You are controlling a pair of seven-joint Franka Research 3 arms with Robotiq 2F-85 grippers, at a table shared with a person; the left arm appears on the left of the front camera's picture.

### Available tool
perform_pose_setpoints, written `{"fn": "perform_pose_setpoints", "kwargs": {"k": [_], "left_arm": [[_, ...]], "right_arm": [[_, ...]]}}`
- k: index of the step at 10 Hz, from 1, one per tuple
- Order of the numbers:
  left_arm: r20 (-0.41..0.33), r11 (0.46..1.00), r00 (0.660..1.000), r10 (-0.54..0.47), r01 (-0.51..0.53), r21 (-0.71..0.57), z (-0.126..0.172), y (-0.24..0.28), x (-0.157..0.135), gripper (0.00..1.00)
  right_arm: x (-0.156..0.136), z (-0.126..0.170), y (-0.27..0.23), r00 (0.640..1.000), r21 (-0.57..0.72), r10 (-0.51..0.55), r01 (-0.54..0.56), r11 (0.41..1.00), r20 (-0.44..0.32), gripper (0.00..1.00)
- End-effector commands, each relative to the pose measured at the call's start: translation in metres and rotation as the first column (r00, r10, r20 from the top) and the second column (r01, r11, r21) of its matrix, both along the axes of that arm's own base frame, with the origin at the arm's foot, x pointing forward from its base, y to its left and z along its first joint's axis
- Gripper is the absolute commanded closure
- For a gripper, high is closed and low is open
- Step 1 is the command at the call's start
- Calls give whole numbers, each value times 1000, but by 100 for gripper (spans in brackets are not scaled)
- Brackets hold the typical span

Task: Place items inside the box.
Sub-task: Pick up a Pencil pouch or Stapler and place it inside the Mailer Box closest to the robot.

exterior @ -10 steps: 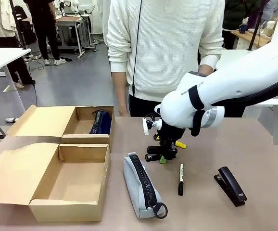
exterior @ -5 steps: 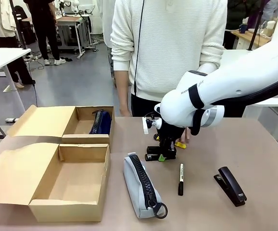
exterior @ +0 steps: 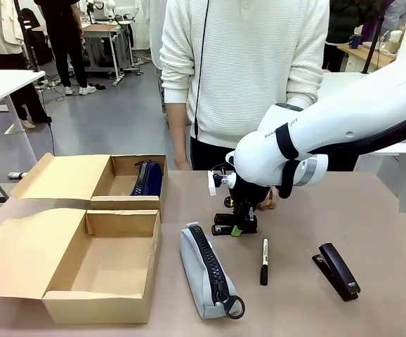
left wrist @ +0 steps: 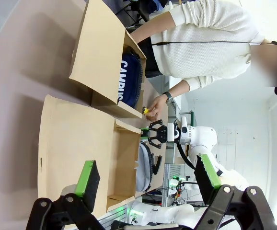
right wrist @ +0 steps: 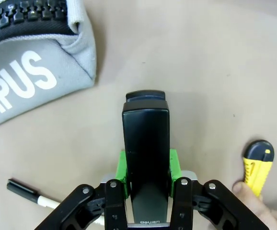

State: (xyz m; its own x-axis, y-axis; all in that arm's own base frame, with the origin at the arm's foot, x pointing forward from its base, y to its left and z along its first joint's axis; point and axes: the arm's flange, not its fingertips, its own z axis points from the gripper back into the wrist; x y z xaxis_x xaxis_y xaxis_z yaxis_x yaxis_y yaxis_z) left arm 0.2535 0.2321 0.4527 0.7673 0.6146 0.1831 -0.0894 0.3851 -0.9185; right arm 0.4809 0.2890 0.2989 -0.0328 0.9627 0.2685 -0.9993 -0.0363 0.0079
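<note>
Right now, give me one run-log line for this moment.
right gripper shut on stapler | left gripper open | navy pouch in box | person's hand on yellow knife

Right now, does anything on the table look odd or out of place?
Nothing is spilled or damaged. One thing stands out: the person's hand is on the knife, close beside the right gripper, which is shut on a stapler. That looks tight for a shared table.

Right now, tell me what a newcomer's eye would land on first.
The right gripper sits at mid-table, clamped on a black stapler. Just behind it, a person's hand touches the yellow utility knife. To the left, the far open cardboard box holds a navy pouch.
</note>
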Motion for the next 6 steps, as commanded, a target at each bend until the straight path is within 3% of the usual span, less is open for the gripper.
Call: {"fn": "perform_pose_setpoints", "kwargs": {"k": [1,6], "left_arm": [[29,1000,1000,-2,2,-7,0,0,0,0],[29,1000,1000,-2,2,-7,0,0,0,0]], "right_arm": [[-7,-1,0,1000,-34,-14,14,999,8,78],[-8,-1,-1,1000,-28,-15,15,999,20,78]]}}
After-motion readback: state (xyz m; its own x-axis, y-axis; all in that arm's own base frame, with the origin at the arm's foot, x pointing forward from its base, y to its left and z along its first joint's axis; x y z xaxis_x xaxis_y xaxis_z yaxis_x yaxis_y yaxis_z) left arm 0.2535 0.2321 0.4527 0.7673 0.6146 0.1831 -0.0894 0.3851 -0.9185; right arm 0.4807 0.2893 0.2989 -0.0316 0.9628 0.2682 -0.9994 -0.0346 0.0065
